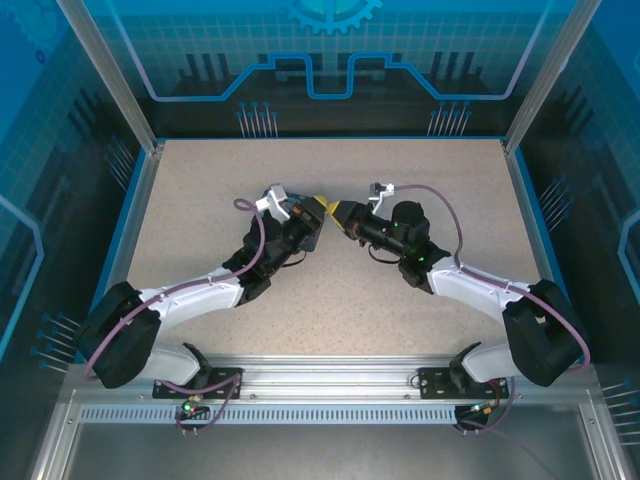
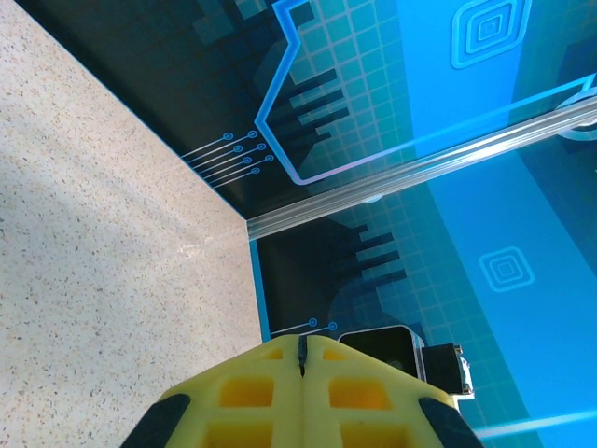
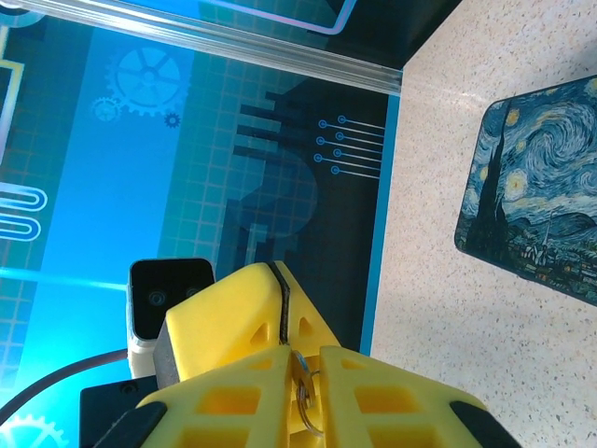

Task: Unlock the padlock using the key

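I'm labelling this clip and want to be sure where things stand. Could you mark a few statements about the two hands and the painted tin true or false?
1. The left hand has its fingers pressed together. True.
2. A small metal piece sits between the fingers of the right hand. True; whether it is key or padlock cannot be told.
3. The right hand grips the painted tin. False: the tin lies flat on the table, apart from that hand.
4. The two hands hang at opposite table edges. False: their yellow fingertips meet over mid-table.
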Controlling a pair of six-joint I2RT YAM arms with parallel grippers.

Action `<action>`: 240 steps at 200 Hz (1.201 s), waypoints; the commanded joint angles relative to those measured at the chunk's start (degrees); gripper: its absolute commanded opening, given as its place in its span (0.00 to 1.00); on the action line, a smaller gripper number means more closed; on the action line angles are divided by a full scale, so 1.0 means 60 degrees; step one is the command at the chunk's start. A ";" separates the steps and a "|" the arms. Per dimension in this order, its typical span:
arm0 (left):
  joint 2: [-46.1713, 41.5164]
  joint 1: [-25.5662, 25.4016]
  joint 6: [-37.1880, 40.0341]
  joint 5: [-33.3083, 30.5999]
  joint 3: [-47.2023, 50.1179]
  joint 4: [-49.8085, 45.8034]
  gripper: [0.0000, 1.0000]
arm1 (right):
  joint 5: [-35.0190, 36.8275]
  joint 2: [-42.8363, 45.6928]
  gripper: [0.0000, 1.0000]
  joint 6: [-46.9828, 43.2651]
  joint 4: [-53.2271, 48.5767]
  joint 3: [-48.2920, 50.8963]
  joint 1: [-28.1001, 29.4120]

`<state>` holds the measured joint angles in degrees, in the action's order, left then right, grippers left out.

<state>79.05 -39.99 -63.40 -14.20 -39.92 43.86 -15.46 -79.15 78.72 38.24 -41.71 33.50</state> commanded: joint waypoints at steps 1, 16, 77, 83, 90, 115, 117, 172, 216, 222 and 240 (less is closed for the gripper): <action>0.0083 -0.0142 -0.0111 -0.0182 -0.0202 0.0156 0.00 | -0.0112 -0.0109 0.16 0.0082 0.0351 -0.0277 0.0156; 0.0083 -0.0156 -0.0108 -0.0207 -0.0216 0.0119 0.00 | -0.0168 -0.0149 0.14 0.0079 0.0366 -0.0334 0.0167; 0.0148 -0.0261 -0.0131 -0.0292 -0.0184 0.0117 0.00 | -0.0257 -0.0285 0.03 0.0050 0.0395 -0.0517 0.0160; 0.0141 -0.0266 -0.0134 -0.0295 -0.0183 0.0090 0.00 | -0.0272 -0.0298 0.00 0.0062 0.0394 -0.0527 0.0153; 0.0141 -0.0274 -0.0129 -0.0296 -0.0163 0.0098 0.00 | -0.0304 -0.0313 0.00 0.0050 0.0398 -0.0536 0.0148; -0.0024 -0.0272 0.0101 -0.0298 -0.0202 -0.0128 0.09 | -0.0325 -0.0275 0.00 0.0021 0.0310 -0.0479 0.0080; -0.0061 -0.0274 0.0153 -0.0300 -0.0202 -0.0167 0.11 | -0.0324 -0.0260 0.00 0.0020 0.0296 -0.0465 0.0063; -0.1134 0.0268 0.0952 0.0025 -0.0437 -0.2094 0.45 | -0.0478 0.0209 0.00 -0.0086 -0.0196 -0.0167 -0.0338; -0.1233 0.0922 0.0913 0.1257 -0.0741 -0.2959 0.43 | -0.0599 0.0477 0.00 -0.0112 -0.0454 -0.0141 -0.0470; -0.1214 0.0924 0.0926 0.1315 -0.0755 -0.2907 0.42 | -0.0623 0.0471 0.00 -0.0085 -0.0454 -0.0152 -0.0483; -0.1081 0.0928 0.0879 0.1503 -0.0822 -0.2679 0.39 | -0.0702 0.0420 0.00 -0.0028 -0.0454 -0.0218 -0.0492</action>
<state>72.36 -34.44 -59.42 -9.37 -42.74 28.45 -18.46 -77.38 79.07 36.14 -42.76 31.27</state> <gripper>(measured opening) 0.410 0.063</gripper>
